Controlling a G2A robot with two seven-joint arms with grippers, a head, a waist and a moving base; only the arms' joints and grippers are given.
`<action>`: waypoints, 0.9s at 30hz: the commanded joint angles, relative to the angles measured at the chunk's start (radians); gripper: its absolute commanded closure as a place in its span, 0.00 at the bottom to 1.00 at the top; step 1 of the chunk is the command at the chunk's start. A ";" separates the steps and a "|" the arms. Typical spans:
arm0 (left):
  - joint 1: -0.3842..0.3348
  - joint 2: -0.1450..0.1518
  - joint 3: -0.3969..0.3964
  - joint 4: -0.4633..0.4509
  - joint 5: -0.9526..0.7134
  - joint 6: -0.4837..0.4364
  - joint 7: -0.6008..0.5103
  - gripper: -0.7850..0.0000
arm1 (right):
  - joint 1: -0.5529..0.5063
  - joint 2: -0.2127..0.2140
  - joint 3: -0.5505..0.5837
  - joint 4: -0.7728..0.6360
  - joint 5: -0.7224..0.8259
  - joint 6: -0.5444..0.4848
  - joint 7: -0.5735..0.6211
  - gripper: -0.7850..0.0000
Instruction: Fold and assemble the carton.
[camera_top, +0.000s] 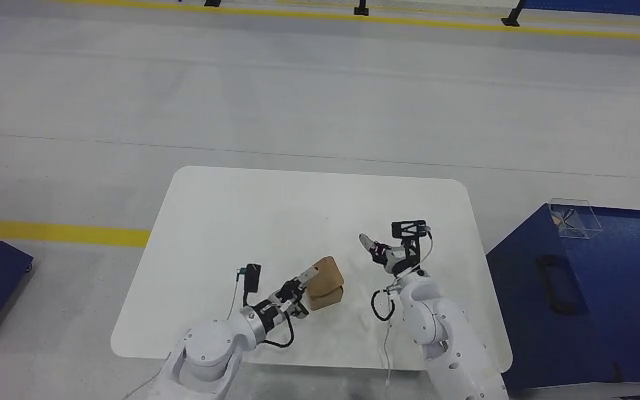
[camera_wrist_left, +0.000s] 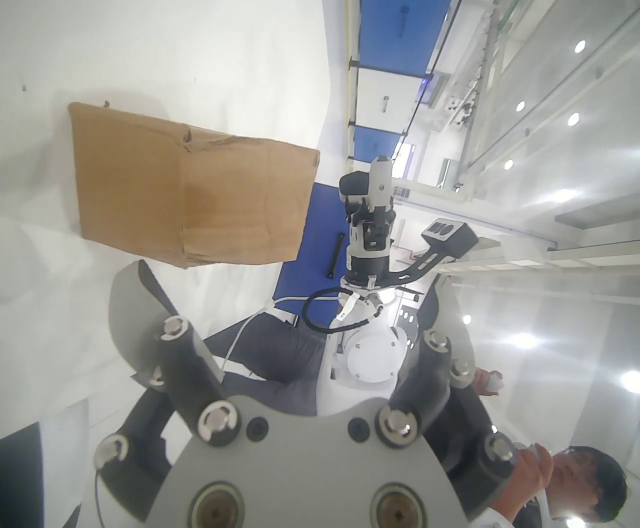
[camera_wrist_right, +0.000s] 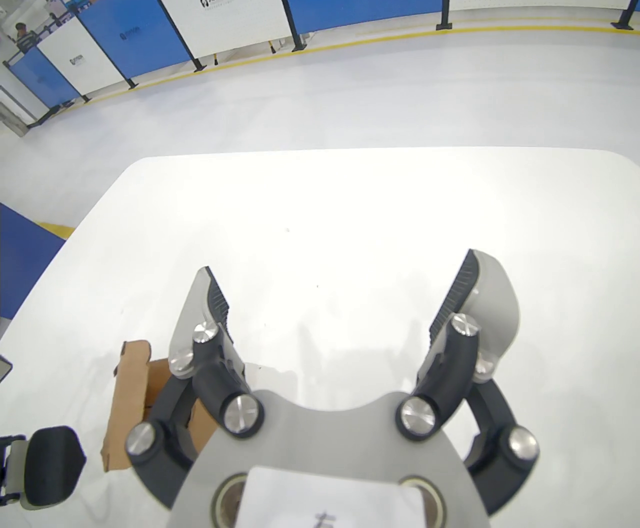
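Left claw: the left gripper (camera_wrist_left: 282, 275) is hanging low over the table with its fingers (camera_wrist_left: 127, 300) spread wide. It is gripping nothing. The carton is sitting just beyond the fingertips. In the top view the tips are lying right at the carton's near side, but whether they are touching it cannot be told.

Right claw: the right gripper (camera_wrist_right: 340, 265) is hovering above bare tabletop with its jaws gaping wide. The ribbed pads (camera_wrist_right: 217, 300) are facing each other across an empty gap. It is holding nothing and touching nothing, and it is standing apart from the carton.

Carton: the brown carton (camera_top: 325, 283) is resting on the table near the front edge, between the two arms and closer to the left one. It is sitting partly folded. From the left wrist camera two panels are meeting at a creased corner, and one of them is rising off the tabletop.

Table: the white table (camera_top: 250, 215) is carrying the carton.

Count: one carton, one table, two grippers, both of them gaping and neither one carrying anything.
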 joint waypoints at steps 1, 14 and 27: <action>-0.028 -0.002 0.014 0.037 -0.004 0.005 -0.009 0.00 | 0.006 -0.001 -0.015 0.015 0.012 -0.023 0.023 0.00; -0.115 -0.015 0.071 0.183 0.000 -0.017 0.070 0.51 | 0.002 -0.007 -0.092 0.049 -0.034 -0.047 0.024 0.00; -0.117 -0.018 0.092 0.208 -0.007 -0.046 0.112 0.51 | 0.036 -0.012 -0.061 0.073 -0.023 0.058 -0.015 0.00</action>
